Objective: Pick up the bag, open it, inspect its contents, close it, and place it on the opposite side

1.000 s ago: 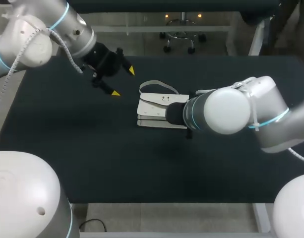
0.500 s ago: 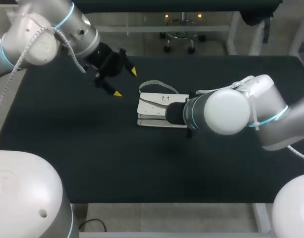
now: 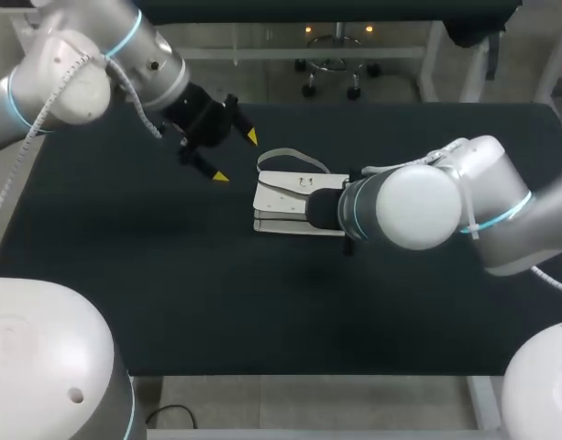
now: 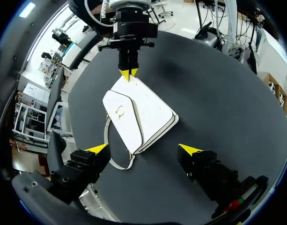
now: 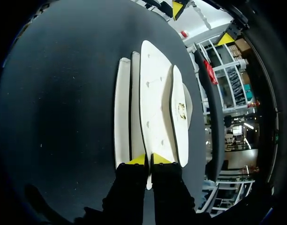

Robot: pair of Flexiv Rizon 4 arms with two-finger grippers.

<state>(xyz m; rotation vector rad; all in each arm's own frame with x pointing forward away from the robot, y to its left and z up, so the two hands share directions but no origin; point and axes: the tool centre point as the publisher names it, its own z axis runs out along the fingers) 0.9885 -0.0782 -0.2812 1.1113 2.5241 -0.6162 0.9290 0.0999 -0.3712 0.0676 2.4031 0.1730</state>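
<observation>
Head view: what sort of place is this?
Likely a robotics lab workbench: a left gripper and a right gripper on robot arms, a black table, and a white bag as test object.

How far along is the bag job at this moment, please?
Done: nothing is finished. The bag lies flat on the table with its flap shut. In hand: the right gripper pinches one end of the bag, and the left gripper hangs open beside it, not touching it. Left: lifting, opening, inspecting, closing and placing it on the opposite side.
</observation>
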